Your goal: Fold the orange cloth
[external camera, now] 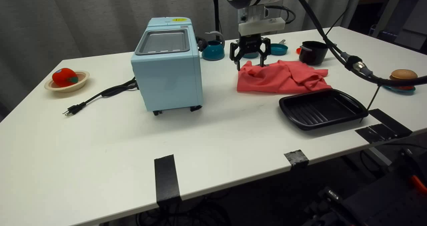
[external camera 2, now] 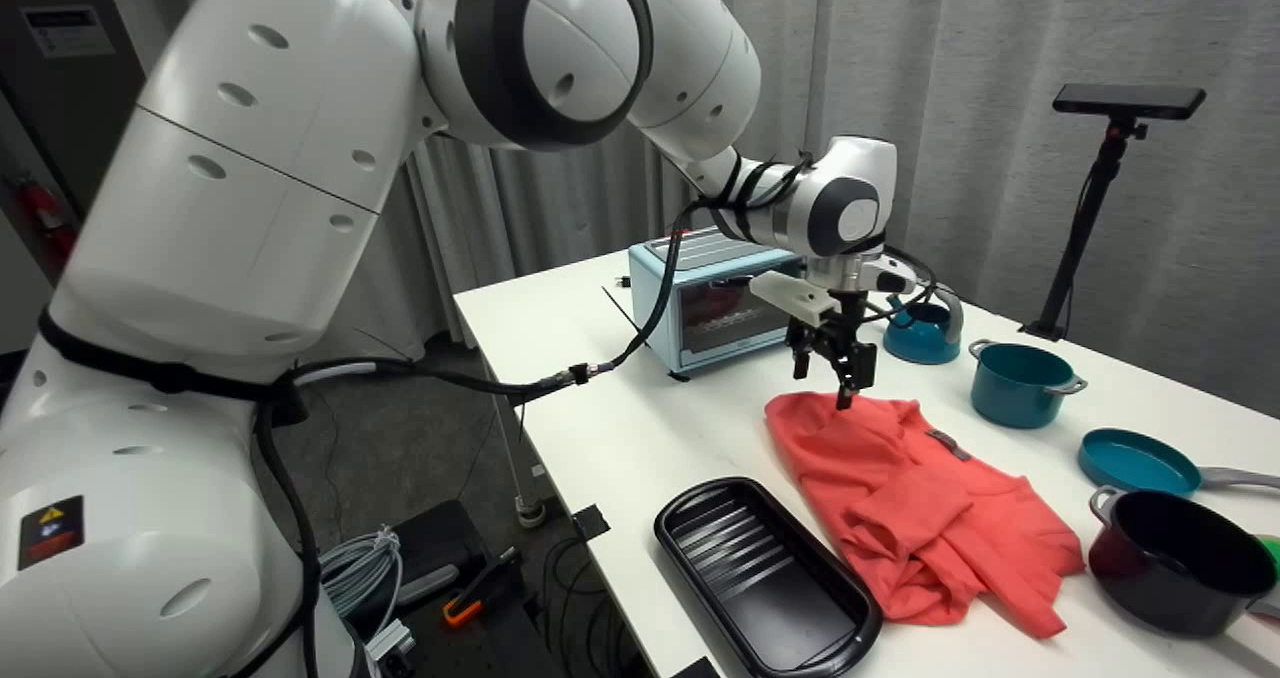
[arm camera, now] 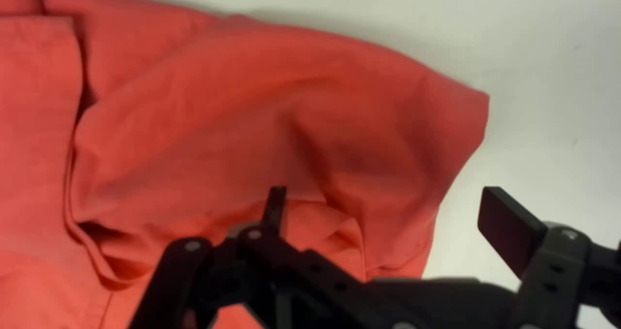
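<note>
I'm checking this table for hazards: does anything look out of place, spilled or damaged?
The black cord beside the pale blue, boxy toaster oven stands out: its black pronged plug lies unplugged on the white table. The wrinkled coral-red fabric cloth is bunched unevenly, normal with folding unfinished. I see no spill or damage.

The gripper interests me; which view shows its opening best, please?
The wrist view: the gripper shows large, its fingers clearly apart, one seen over the orange cloth. Both exterior views show it open too, but smaller.
</note>
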You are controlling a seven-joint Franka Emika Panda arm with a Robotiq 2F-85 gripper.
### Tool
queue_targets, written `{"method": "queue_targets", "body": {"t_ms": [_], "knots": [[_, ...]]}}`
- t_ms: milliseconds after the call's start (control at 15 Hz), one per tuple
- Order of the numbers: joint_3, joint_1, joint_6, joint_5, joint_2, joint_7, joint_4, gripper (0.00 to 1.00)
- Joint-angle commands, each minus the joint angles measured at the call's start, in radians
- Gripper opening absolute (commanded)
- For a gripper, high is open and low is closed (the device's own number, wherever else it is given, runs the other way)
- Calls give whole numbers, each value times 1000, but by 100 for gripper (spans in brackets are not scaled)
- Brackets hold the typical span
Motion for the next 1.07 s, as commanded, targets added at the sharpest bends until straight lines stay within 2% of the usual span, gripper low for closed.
{"method": "queue_targets", "body": {"t_ms": [0,200,533,600,667,800,1000], "knots": [[-20,2,-22,5,135,27,185,100],[-14,-2,-47,24,218,35,284,100],[-8,-1,-102,31,304,43,383,100],[-9,0,-116,30,317,46,402,94],[-9,-2,-131,31,326,47,422,72],[-11,-5,-164,31,343,54,463,68],[-12,-8,-213,36,359,74,517,43]]}}
